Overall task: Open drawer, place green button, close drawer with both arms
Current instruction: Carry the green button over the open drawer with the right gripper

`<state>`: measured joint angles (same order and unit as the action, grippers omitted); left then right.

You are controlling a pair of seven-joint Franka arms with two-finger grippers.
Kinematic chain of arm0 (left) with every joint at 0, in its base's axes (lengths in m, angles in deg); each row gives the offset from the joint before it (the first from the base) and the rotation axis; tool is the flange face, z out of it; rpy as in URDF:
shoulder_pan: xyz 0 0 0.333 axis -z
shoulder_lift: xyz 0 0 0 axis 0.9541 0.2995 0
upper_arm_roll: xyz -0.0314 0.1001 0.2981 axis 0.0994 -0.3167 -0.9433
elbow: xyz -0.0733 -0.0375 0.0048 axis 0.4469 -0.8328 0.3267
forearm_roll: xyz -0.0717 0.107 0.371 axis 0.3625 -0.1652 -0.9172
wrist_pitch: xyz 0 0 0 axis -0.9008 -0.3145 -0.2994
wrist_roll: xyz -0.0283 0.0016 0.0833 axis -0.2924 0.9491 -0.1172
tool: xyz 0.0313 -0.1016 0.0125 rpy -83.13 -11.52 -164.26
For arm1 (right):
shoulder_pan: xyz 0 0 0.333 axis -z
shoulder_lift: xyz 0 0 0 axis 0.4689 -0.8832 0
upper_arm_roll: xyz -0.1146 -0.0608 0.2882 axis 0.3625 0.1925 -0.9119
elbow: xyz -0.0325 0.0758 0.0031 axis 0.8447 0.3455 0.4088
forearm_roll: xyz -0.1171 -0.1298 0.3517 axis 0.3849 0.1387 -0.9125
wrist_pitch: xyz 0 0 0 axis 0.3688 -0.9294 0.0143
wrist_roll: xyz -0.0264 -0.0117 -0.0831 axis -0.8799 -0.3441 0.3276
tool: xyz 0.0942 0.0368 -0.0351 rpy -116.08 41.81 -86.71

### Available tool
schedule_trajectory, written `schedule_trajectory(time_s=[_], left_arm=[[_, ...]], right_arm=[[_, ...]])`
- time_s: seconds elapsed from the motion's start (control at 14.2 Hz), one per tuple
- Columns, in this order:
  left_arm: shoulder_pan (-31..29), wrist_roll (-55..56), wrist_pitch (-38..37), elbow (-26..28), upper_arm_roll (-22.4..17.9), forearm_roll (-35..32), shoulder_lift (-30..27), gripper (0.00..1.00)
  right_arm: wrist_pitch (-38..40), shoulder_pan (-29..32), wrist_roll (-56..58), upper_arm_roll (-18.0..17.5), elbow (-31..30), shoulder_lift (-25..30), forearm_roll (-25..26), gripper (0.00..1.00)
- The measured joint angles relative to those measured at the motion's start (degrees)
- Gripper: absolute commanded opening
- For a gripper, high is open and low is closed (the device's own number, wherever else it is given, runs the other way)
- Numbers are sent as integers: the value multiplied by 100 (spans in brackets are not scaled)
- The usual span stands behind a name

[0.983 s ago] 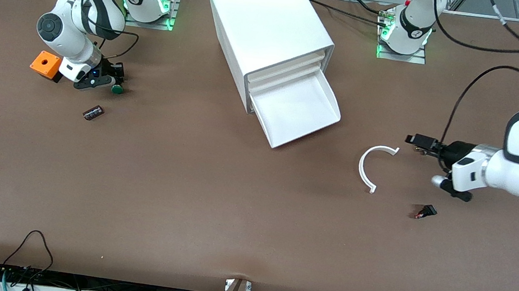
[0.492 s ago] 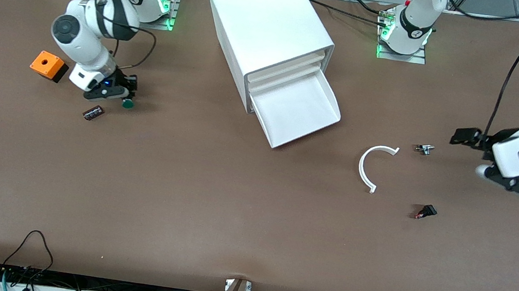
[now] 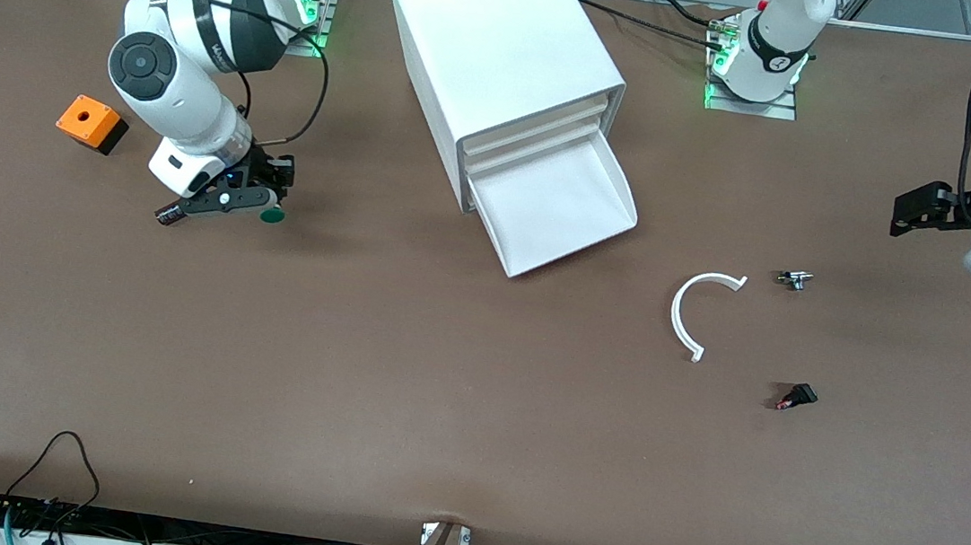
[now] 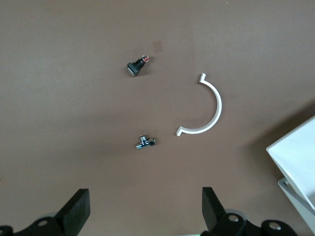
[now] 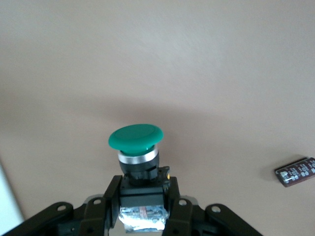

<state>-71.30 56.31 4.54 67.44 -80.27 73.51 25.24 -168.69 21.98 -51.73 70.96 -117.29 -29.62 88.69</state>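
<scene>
Front view: the right gripper (image 3: 263, 195), jaws closed on the black body of the button (image 3: 271, 215), hangs in the air over the brown counter (image 3: 399, 408) toward the right arm's end. In the right wrist view the button (image 5: 136, 147) projects straight out past the gripper (image 5: 142, 196), its long axis in line with the fingers and its round green cap pointing away from the wrist. In the front view the green cap shows at the gripper's tip, on the side toward the cabinet (image 3: 507, 67).

The drawer (image 3: 551, 203), lowest in the white cabinet, stands pulled out; its open tray faces up and its long axis runs slantwise out of the cabinet toward the front camera and the left arm's end.

An orange block (image 3: 89, 121) and a dark maroon cylinder (image 3: 170, 214) lie on the counter near the right gripper, the cylinder partly covered by it.

The left gripper (image 3: 911, 213), jaws spread wide and holding nothing, is in the air over the counter's left-arm end. Its wrist view shows a white curved strip (image 4: 204, 110), a small metal part (image 4: 144, 142) and a small black part (image 4: 136, 66) lying apart on the counter.
</scene>
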Motion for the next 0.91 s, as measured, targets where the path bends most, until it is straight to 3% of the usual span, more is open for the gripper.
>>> schedule_trajectory(time_s=[0.49,0.91], left_arm=[[-549,471,621,885,61,275,-705,100],[-559,559,795,974,148,283,-793,100]], right_arm=[[524,-1743,-2616,-42,2519,-1460,-31,0],[528,-2846,-4117,-19,4469,-3059,31,0]])
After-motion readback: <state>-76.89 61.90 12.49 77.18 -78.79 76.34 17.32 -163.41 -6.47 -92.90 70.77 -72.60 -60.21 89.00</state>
